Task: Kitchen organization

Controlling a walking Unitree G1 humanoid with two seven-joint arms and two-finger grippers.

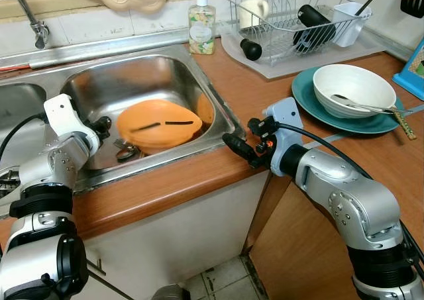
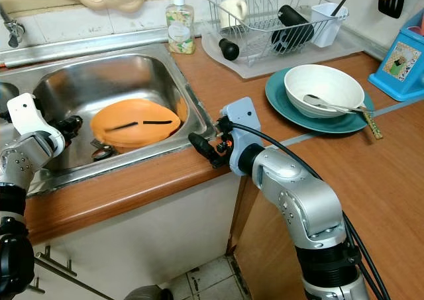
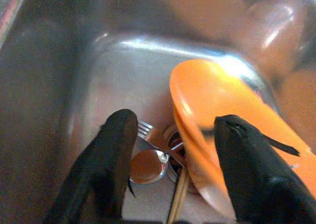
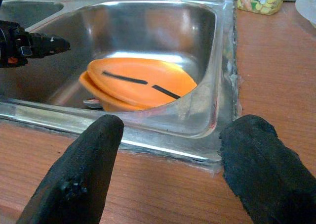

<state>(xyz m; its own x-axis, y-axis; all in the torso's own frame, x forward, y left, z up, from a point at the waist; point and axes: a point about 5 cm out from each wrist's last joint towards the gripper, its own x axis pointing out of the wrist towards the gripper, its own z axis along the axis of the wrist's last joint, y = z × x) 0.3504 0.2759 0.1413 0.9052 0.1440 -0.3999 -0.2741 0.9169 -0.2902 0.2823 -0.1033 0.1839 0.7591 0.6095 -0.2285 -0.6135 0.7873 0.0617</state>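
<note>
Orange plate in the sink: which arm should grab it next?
Left, probably. The left claw is open inside the sink beside the orange plate; the right claw is over the counter edge outside.

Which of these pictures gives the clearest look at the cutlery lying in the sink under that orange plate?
The left wrist view: between the open left gripper a fork and a spoon lie beside the orange plate. The eye views show just a dark bit of cutlery at the plate's edge; the right wrist view shows a sliver.
</note>
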